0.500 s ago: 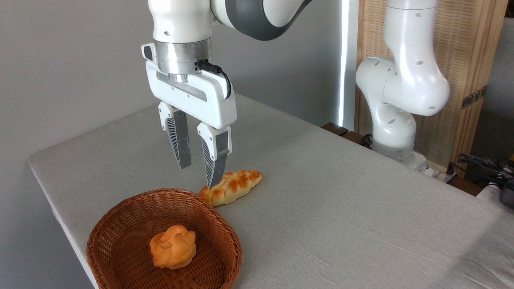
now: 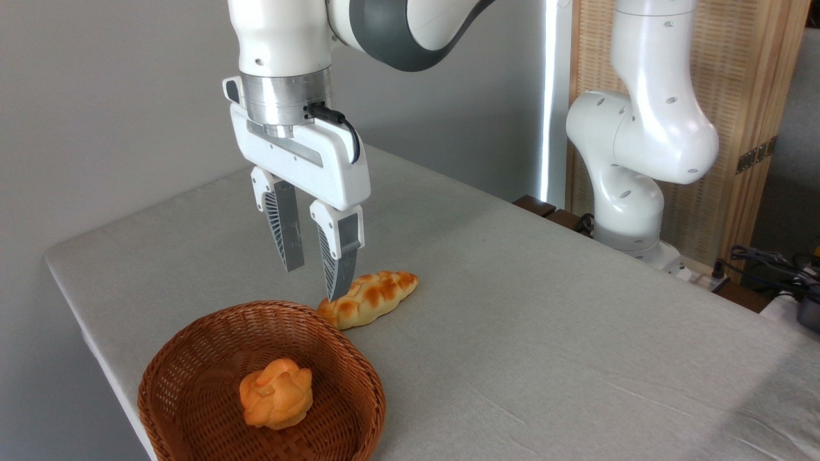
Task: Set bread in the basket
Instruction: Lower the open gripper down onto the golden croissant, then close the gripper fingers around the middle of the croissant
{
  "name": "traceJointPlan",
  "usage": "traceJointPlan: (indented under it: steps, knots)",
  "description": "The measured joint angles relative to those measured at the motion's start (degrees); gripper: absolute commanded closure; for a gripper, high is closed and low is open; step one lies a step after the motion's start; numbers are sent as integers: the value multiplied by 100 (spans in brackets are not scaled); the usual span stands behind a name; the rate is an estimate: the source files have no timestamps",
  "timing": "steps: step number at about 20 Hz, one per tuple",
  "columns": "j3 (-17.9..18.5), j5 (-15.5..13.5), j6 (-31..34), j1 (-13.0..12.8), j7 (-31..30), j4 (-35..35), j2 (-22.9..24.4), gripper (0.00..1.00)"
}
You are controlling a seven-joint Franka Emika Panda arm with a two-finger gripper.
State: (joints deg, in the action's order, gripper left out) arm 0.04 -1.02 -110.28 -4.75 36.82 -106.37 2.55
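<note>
The bread, a long braided golden loaf with toasted patches, lies on the grey table just beyond the right far rim of the basket. The basket is a round reddish-brown wicker bowl at the table's front left. My gripper hangs above the table, just left of the loaf and behind the basket's far rim. Its two fingers point down and stand apart, open, with nothing between them. The right fingertip overlaps the loaf's left part in the picture; whether it touches is unclear.
A small round knotted orange bun sits inside the basket. The arm's white base stands at the table's far right edge, with cables beyond it. The table's left edge runs close beside the basket.
The gripper has shifted slightly left and a little down. The loaf, basket and bun have not moved.
</note>
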Motion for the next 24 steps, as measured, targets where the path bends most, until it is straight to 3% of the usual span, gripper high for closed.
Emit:
traceJointPlan:
  steps: [11,24]
  knots:
    - [-90,0,113,-188,0,-388,-33,0]
    - [-115,1,94,-878,2,-1445,-8,0]
